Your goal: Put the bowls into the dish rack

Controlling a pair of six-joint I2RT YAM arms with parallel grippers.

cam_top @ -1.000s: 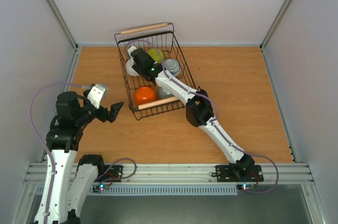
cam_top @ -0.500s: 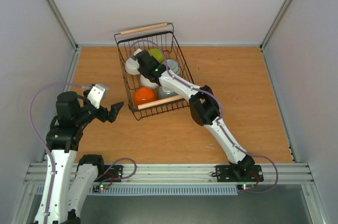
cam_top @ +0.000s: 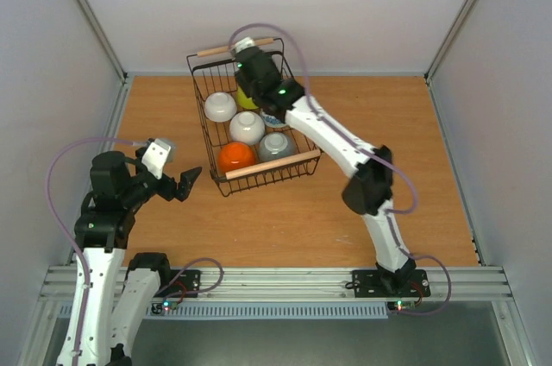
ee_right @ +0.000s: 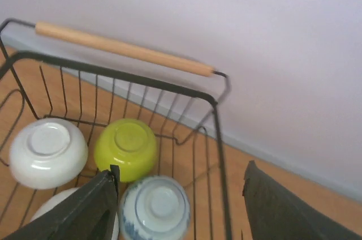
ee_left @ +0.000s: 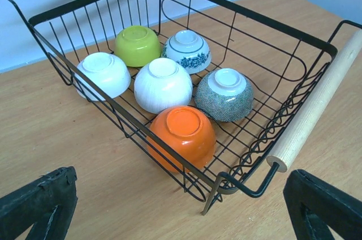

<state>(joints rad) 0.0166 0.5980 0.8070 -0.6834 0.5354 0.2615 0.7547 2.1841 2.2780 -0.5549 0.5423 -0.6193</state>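
The black wire dish rack [cam_top: 263,167] stands at the table's far middle. All six bowls lie upside down in it: two white [ee_left: 103,75] [ee_left: 163,84], yellow-green [ee_left: 137,45], blue-and-white [ee_left: 187,50], grey speckled [ee_left: 225,94], orange [ee_left: 184,135]. My right gripper [cam_top: 255,81] hovers open and empty above the rack's far end; in the right wrist view [ee_right: 178,211] the yellow-green bowl [ee_right: 125,148] and blue-and-white bowl [ee_right: 155,209] lie below it. My left gripper [cam_top: 185,183] is open and empty, left of the rack's near corner, which lies ahead between its fingers in its wrist view [ee_left: 181,217].
The rack's near wooden handle [ee_left: 314,107] lies just ahead of my left gripper's right finger [ee_left: 325,209]. The far handle [ee_right: 124,47] is close to the back wall. Side walls bound the wooden table [cam_top: 388,141].
My right gripper has risen out of the rack and moved toward its far end, uncovering the middle white bowl. The left arm has not moved.
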